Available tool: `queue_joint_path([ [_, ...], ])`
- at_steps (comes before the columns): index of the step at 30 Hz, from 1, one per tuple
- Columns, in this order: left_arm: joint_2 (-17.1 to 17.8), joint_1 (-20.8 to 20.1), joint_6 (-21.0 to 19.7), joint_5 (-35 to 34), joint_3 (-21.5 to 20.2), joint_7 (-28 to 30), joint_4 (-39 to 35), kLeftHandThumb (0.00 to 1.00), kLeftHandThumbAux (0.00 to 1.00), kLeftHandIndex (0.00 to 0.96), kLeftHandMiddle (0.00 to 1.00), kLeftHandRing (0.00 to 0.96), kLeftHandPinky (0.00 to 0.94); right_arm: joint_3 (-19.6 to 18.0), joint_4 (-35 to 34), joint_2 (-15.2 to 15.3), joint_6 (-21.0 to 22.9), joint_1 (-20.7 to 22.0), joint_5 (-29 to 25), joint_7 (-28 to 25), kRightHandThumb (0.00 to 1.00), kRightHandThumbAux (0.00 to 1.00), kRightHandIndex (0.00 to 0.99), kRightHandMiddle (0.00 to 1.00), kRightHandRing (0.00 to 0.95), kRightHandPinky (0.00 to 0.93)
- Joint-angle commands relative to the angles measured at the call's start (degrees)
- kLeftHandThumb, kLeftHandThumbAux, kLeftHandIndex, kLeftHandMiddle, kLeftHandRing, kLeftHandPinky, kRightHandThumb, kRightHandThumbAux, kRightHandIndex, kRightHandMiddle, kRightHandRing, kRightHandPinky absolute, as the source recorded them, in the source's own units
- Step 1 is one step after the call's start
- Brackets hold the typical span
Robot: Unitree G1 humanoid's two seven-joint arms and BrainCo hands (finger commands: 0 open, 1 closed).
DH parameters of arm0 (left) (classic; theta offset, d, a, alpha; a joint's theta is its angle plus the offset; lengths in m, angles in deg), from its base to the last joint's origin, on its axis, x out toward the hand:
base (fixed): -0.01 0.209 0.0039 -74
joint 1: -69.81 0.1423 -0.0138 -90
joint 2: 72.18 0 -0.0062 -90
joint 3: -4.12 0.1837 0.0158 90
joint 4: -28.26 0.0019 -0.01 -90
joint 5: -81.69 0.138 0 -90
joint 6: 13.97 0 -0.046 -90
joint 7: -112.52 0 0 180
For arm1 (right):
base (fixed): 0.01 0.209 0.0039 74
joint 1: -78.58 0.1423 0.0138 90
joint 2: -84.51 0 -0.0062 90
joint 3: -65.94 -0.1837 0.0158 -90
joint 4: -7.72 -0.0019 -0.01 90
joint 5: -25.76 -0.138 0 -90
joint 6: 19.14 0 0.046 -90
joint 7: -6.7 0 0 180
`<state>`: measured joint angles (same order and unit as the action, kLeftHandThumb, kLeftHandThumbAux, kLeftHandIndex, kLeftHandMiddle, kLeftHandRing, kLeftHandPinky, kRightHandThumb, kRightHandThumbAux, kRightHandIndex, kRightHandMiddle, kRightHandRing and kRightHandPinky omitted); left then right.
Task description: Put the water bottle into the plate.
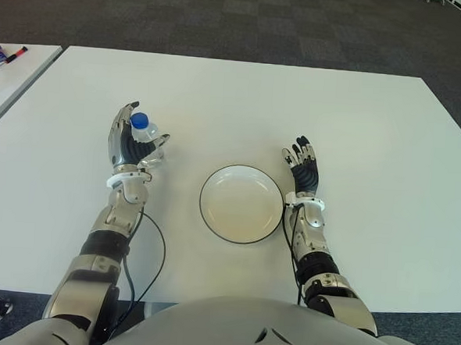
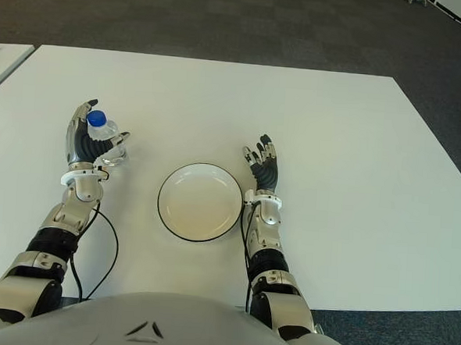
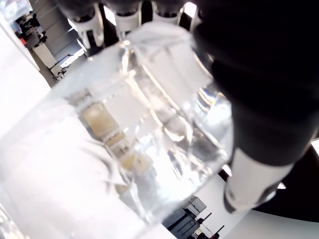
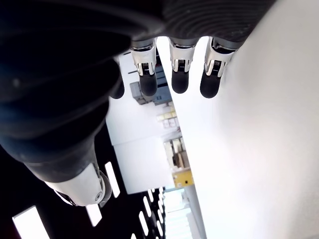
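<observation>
The left hand (image 1: pixel 132 144) has its fingers (image 3: pixel 259 164) open around the clear water bottle (image 1: pixel 145 140), just left of the white plate (image 1: pixel 241 204) on the worktop (image 1: pixel 374 134). The bottle's long axis stands roughly upright, its blue cap (image 1: pixel 140 121) pointing up. The plate lies to the bottle's right, empty. The right hand (image 1: pixel 303 167) shows at the plate's right side, fingers relaxed and holding nothing.

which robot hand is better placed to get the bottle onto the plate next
Left. The left robot hand is already at the water bottle, just left of the plate. The right robot hand shows open and empty on the plate's right.
</observation>
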<state>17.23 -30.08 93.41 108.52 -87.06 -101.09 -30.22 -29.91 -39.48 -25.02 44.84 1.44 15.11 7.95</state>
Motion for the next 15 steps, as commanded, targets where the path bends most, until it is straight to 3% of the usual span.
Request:
queue_joint_path([
  [1, -0.3, -0.3, -1.3, -0.9, 0.4, 1.2, 0.4, 0.000, 0.823, 0.164, 0.160, 0.136, 0.147, -0.8, 2.7, -2.4, 3.3, -2.6, -0.3, 0.4, 0.000, 0.778, 0.090, 0.074, 0.053, 0.101],
  [15, -0.9, 0.0, -2.6, -2.4, 0.4, 2.7, -0.5, 0.000, 0.839, 0.150, 0.135, 0.112, 0.131, -0.8, 2.9, -2.3, 3.2, -2.5, -0.4, 0.4, 0.000, 0.785, 0.091, 0.074, 0.054, 0.102],
])
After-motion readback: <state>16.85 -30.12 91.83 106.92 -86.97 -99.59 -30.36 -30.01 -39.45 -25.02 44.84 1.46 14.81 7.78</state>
